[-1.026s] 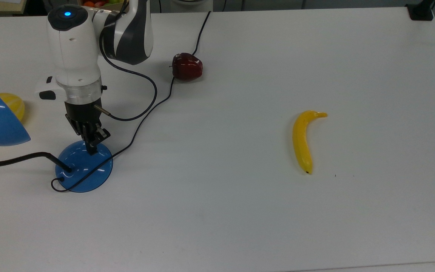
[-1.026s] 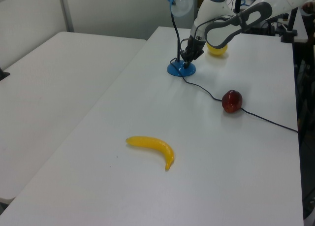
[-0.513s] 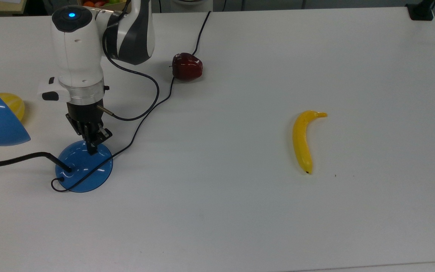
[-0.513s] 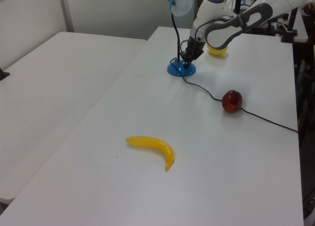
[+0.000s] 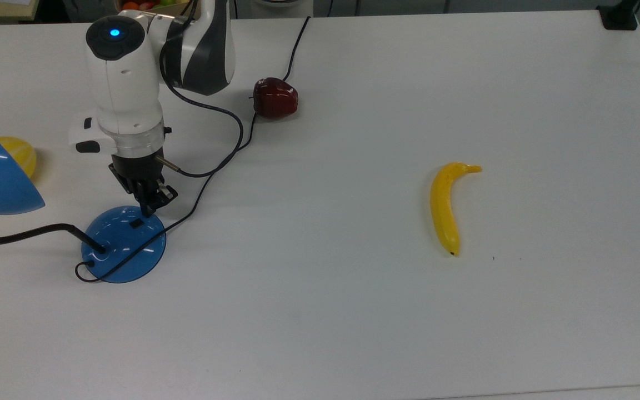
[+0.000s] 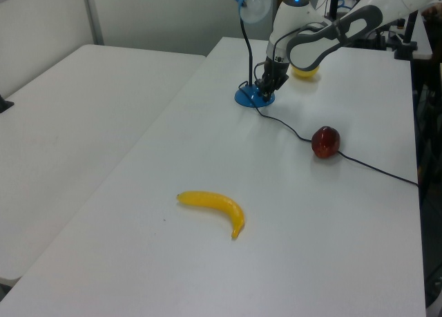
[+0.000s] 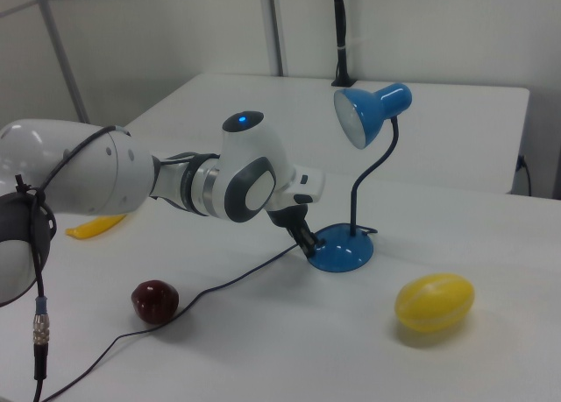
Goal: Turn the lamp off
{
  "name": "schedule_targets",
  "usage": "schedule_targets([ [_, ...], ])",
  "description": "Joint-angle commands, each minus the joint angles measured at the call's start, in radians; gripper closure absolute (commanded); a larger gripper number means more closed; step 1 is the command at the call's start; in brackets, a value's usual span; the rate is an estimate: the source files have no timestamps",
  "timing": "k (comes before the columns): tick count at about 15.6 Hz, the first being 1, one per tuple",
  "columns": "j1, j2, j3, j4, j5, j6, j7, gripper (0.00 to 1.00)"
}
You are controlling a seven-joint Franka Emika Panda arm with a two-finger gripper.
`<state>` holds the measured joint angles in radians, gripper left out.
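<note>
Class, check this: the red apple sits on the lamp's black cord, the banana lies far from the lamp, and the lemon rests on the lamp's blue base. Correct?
Not quite. In the right view, the lemon rests on the table beside the lamp, apart from its base. The apple on the cord and the far-off banana are right.

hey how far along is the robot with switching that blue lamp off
Looks done: in the right view the lamp shade shows no glow, so it appears off, though I can't be certain. In hand: the gripper sits at the edge of the blue base, just beside the small black switch and clear of it. Left: probably only moving the arm away. The banana and apple lie untouched.
</note>
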<state>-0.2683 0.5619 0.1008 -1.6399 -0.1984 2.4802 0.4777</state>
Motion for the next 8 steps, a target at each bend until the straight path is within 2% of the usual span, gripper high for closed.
schedule_targets([
  [1,0.018,-0.039,-0.02,-0.026,-0.007,-0.073,0.024,0.99],
  [5,0.008,-0.124,-0.013,-0.024,0.007,-0.194,-0.026,0.96],
  [8,0.018,-0.184,-0.007,-0.024,0.042,-0.329,-0.095,0.87],
])
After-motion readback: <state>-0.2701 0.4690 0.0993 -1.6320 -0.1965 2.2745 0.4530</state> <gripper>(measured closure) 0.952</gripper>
